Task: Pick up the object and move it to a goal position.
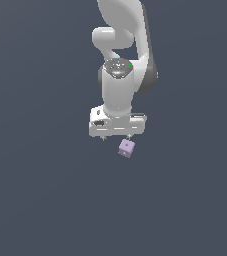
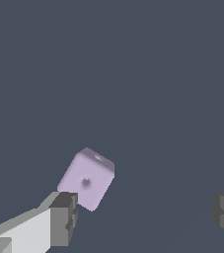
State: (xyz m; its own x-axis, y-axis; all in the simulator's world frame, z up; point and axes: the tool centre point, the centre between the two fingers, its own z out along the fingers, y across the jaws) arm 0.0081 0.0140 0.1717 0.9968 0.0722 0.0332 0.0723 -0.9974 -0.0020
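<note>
— Has it got the lavender cube yet?
— No. The hand is spread wide; the cube lies beside one finger. Grasping and carrying remain.

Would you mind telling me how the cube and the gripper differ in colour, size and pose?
The cube is pale purple; the gripper is white with grey pads. The cube is much narrower than the gripper. The cube sits flat, turned at an angle; the gripper hangs level, jaws wide apart.
</note>
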